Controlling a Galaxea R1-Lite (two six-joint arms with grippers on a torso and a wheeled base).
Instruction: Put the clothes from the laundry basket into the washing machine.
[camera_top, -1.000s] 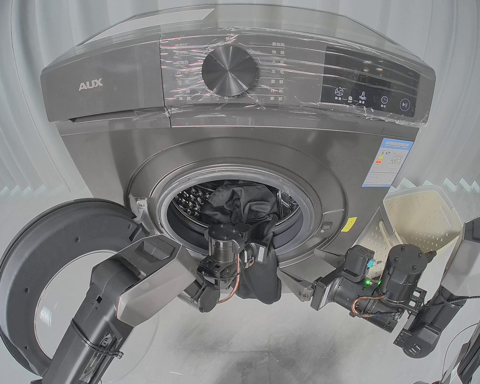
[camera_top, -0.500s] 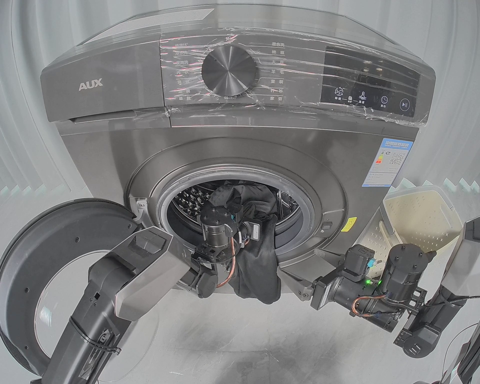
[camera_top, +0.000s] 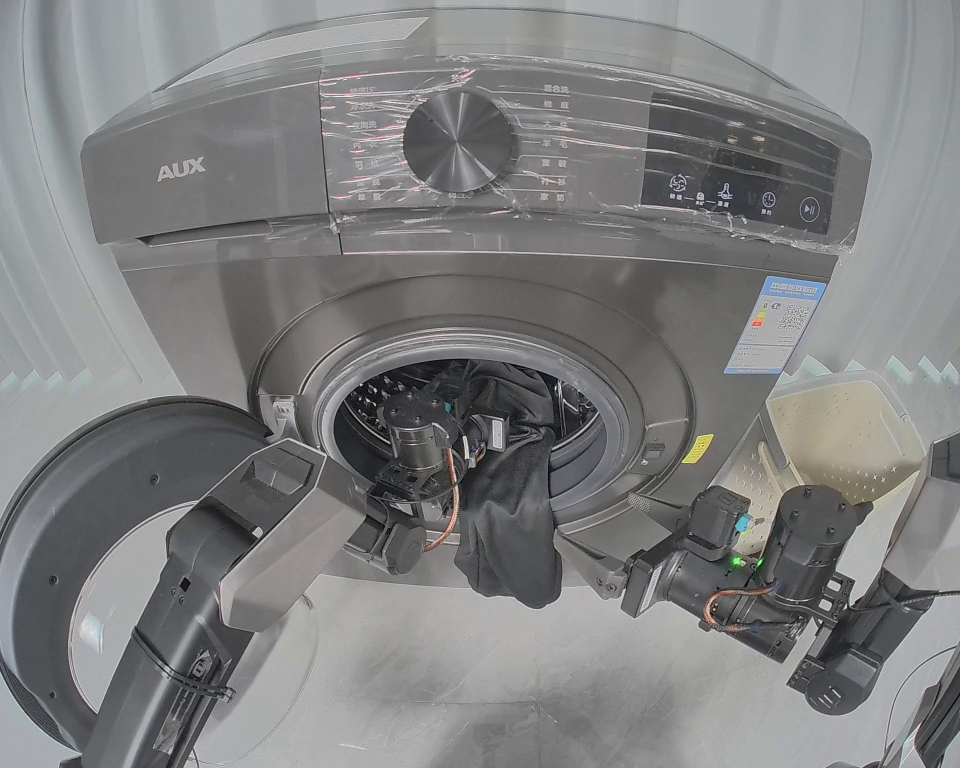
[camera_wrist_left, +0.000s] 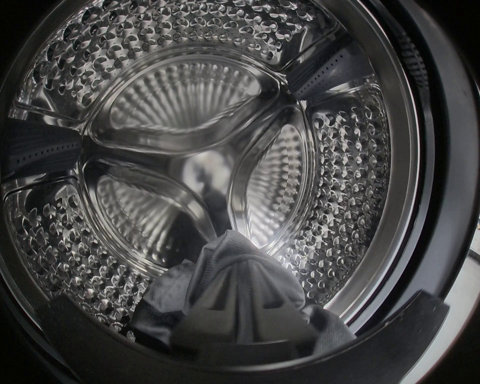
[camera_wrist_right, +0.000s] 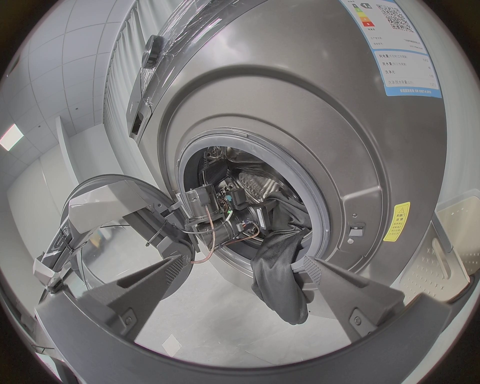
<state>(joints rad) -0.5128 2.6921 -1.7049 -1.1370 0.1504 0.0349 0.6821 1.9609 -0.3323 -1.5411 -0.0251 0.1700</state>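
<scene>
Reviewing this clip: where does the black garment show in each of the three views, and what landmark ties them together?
Head view: the black garment hangs from the door opening over its lower rim, mid-picture.
Left wrist view: it is bunched in the left end effector, in front of the drum's back wall.
Right wrist view: it drapes out of the opening down the machine's front.
Shared landmark: the perforated drum.

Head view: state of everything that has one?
Washer door, open, swung left.
Drum, one dark garment partly in.
Dark garment, half in, rest hanging over the rim.
Laundry basket, no clothes visible.
Left tool, shut on dark garment, at the drum mouth.
Right tool, open, empty.
</scene>
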